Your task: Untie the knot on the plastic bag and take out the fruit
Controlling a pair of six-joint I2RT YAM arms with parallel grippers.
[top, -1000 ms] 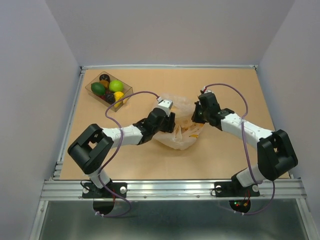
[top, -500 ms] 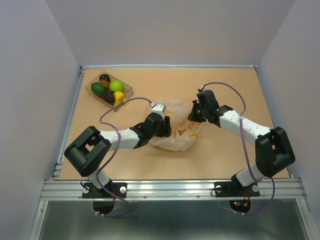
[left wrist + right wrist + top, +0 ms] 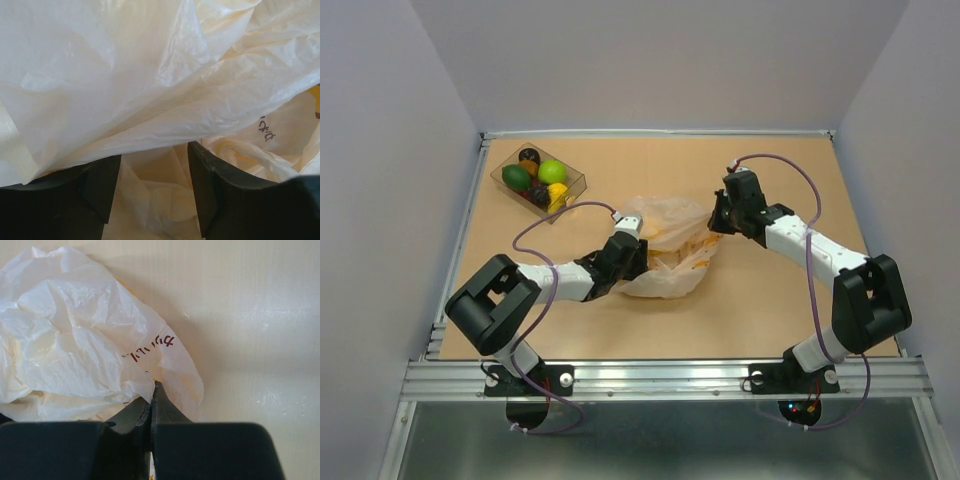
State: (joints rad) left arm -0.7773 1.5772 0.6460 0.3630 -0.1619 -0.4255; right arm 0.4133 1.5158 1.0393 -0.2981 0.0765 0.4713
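Observation:
The plastic bag [image 3: 672, 248] lies crumpled at mid-table, cream-white with orange-yellow print. My left gripper [image 3: 634, 258] is at its left side; in the left wrist view [image 3: 152, 192] the jaws are open with loose bag film [image 3: 150, 75] between and over them. A twisted roll of plastic [image 3: 235, 150] sits beside the right finger; I cannot tell if it is the knot. My right gripper [image 3: 718, 220] is shut on the bag's right edge [image 3: 152, 390]. The fruit lies in the clear tray: a bright green round one [image 3: 553, 171], a dark green oval [image 3: 517, 178], a yellow one [image 3: 558, 191].
The clear rigid tray [image 3: 570, 180] stands at the far left, also holding a black round piece [image 3: 528, 155] and dark red pieces [image 3: 538, 195]. Grey walls close the table on three sides. A metal rail [image 3: 660, 378] runs along the near edge.
My left gripper has drawn back toward the near left along the bag. My right gripper has shifted slightly away, still pinching the bag. The bag still lies crumpled between them.

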